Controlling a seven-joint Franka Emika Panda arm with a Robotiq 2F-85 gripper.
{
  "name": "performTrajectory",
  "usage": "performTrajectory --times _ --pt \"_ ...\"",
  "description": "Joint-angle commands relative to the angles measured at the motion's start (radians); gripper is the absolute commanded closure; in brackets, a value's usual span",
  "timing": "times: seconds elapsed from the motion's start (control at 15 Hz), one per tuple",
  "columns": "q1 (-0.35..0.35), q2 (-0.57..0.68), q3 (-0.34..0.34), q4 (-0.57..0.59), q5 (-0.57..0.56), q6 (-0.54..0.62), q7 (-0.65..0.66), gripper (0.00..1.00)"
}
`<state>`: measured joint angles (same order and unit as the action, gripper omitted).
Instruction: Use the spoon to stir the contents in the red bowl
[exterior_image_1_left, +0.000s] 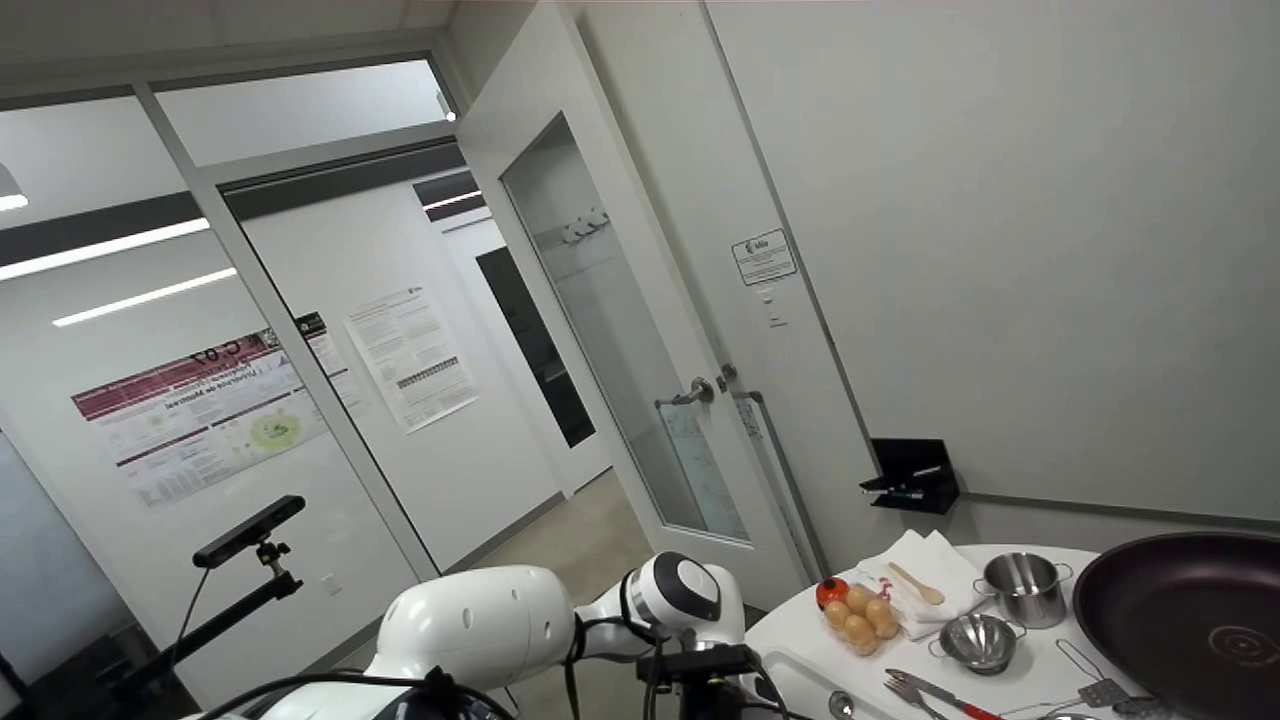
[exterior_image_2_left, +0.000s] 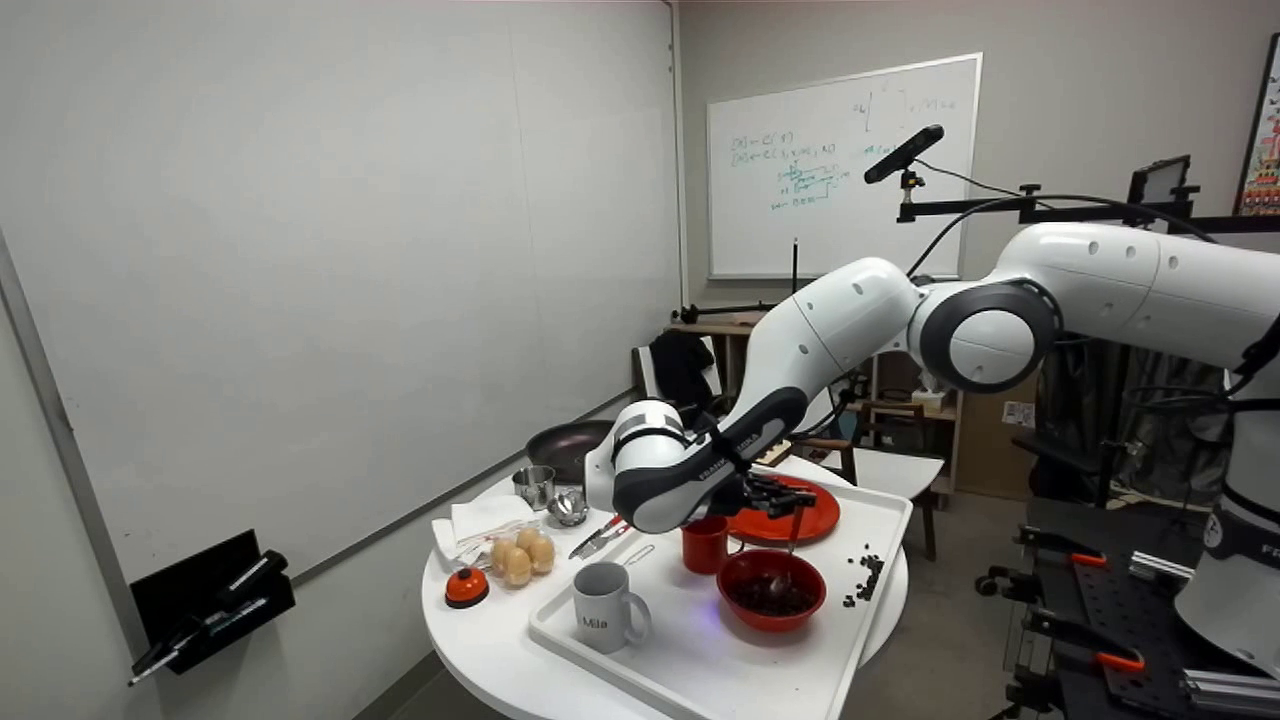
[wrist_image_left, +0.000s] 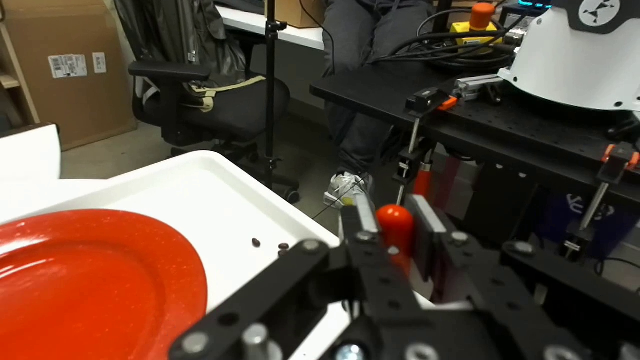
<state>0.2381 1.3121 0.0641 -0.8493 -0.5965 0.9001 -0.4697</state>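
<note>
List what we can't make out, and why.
Spoon, lower part: in the wrist view, behind the gripper.
Bowl, floor: in an exterior view, under beans.
Plate, left part: in the wrist view, cut by left edge.
Pan, right part: in an exterior view, cut by right edge.
Whiteboard, writing: in an exterior view, too small.

1. Spoon handle (wrist_image_left: 396, 226), low ctr, wrist view: smooth, glossy finish seen.
2. Red bowl (exterior_image_2_left: 775, 621), lower ctr in an ext. view: smooth; mat'l can't be told.
3. Plate (wrist_image_left: 95, 280), lower L, wrist view: glossy, highlights noted.
4. Pot (exterior_image_1_left: 1035, 603) & small bowl (exterior_image_1_left: 978, 650), lower R in an ext. view: shiny metal seen.
5. Small spoon (exterior_image_1_left: 917, 585), same area: matt wood noted.
6. Box (wrist_image_left: 75, 95), upper L, wrist view: matt cardboard.
</note>
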Motion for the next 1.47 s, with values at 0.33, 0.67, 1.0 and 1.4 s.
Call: performTrajectory --times 0.33,0.67,1.0,1.4 --pt "0.057 -0.036 0.041 0.028 -0.011 0.005 -0.02 0.91" --pt "0.065 -0.004 0.013 0.076 0.006 -0.006 -0.028 0.91" --pt "0.019 0.031 -0.008 0.07 0.032 -0.013 -0.008 0.91" --pt "-0.033 0.032 -0.004 0.031 0.059 -0.013 0.017 0.91"
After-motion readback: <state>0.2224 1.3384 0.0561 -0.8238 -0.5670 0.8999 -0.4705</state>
